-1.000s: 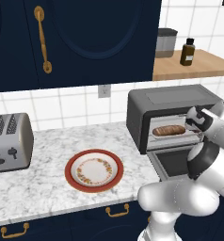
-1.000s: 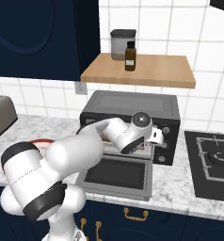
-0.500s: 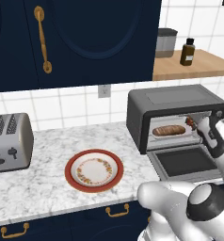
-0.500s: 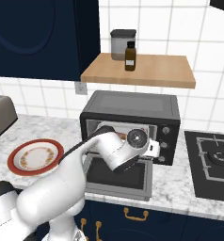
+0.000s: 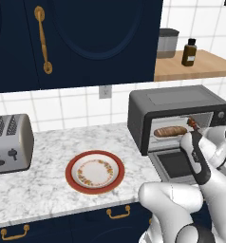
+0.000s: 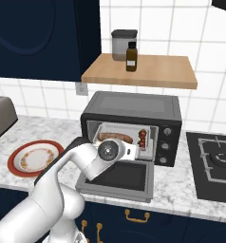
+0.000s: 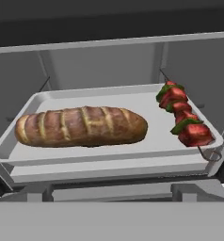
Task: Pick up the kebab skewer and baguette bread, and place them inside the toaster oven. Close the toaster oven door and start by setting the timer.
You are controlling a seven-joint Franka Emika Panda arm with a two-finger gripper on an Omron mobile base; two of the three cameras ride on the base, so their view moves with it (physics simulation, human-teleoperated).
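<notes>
Golden-brown baguette bread (image 7: 81, 126) lies lengthwise on the left part of the pale tray (image 7: 147, 150) inside the toaster oven (image 6: 134, 107), and the kebab skewer (image 7: 182, 118) rests along the tray's right edge, apart from the loaf (its ring end pokes over the near rim). Both sit ahead of the gripper (image 6: 137, 151), which hangs just in front of the oven mouth above the toaster oven door (image 6: 117, 179), lying open and flat. Whether the jaws are apart or together cannot be told. Left on the marble counter (image 5: 43, 182) stand a red-rimmed plate (image 5: 95, 172) and a silver toaster (image 5: 10, 142).
</notes>
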